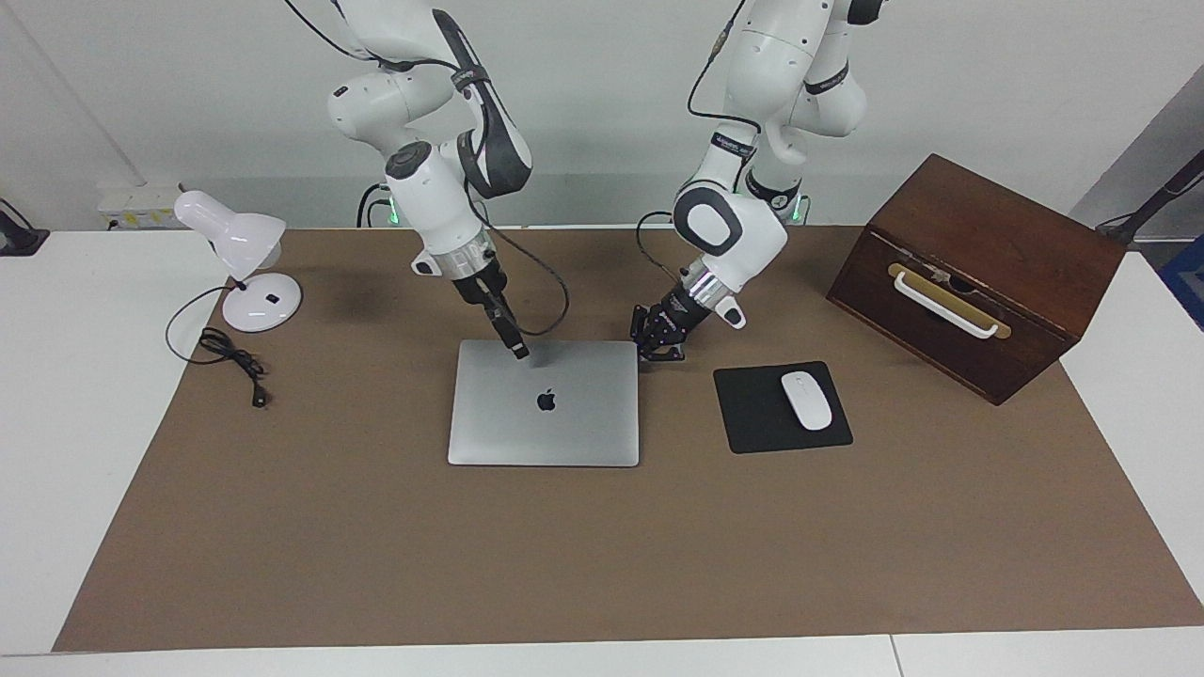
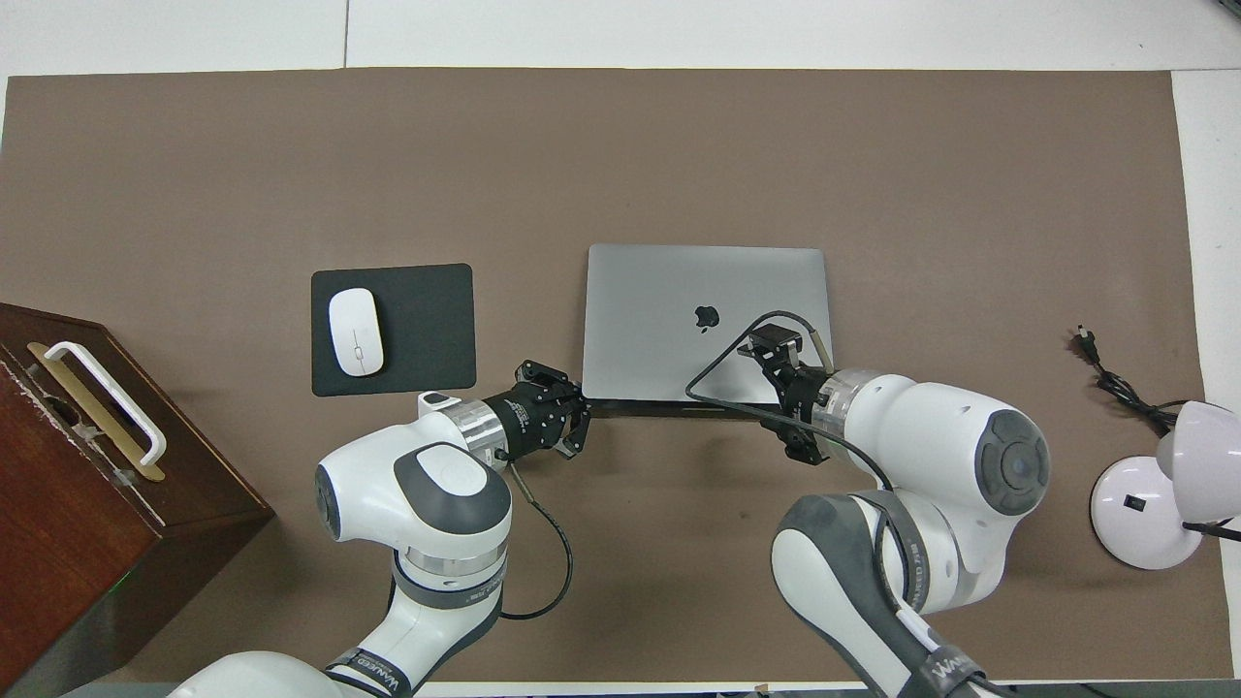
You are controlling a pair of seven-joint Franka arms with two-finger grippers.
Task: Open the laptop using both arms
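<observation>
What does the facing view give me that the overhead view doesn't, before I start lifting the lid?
Only the facing view shows height: the right gripper has its tip well above the lid near the laptop edge nearest the robots, and the left gripper sits low by the corner at the left arm's end. It also shows the wall sockets.

Only the overhead view shows the dark strip along that edge.

Both show the closed laptop, the mouse on its pad, the wooden box and the lamp.
</observation>
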